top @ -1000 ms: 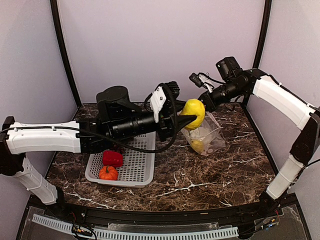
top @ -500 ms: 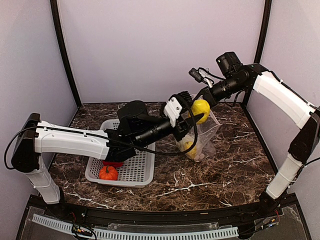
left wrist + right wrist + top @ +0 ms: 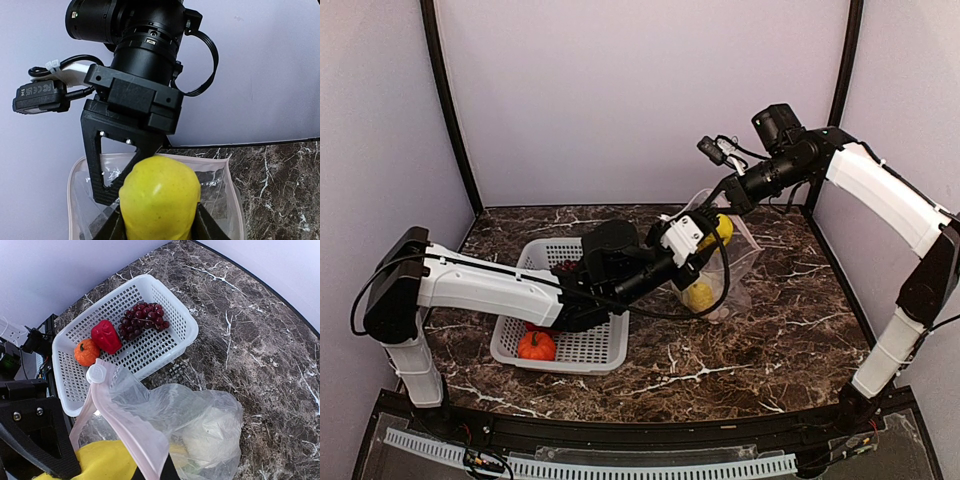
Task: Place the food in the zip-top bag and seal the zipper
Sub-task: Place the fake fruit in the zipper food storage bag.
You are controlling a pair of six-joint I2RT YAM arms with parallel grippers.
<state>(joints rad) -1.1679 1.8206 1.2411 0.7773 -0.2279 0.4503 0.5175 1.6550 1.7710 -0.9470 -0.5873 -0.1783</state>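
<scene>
My left gripper [image 3: 708, 236] is shut on a yellow fruit [image 3: 719, 227] and holds it at the open mouth of the zip-top bag [image 3: 728, 268]. In the left wrist view the fruit [image 3: 160, 197] sits between my fingers, with the bag's pale rim [image 3: 210, 160] behind it. My right gripper [image 3: 713, 196] is shut on the bag's upper edge and holds it open. The right wrist view shows the pinkish zipper [image 3: 125, 425], its white slider [image 3: 96, 373], the cauliflower [image 3: 212, 432] inside the bag and the yellow fruit [image 3: 100, 462]. Another yellow piece [image 3: 698, 295] lies in the bag.
The white perforated basket [image 3: 172, 347] stands left of the bag and holds the grapes [image 3: 142, 320], the red pepper [image 3: 106, 335] and the orange fruit [image 3: 86, 351]. My left arm reaches across above the basket [image 3: 605, 345]. The dark marble table [image 3: 770, 350] lies around them.
My left arm has reached right and lowered the yellow fruit from above the bag to its mouth. My right gripper has lifted the bag's edge slightly and now stays still.
</scene>
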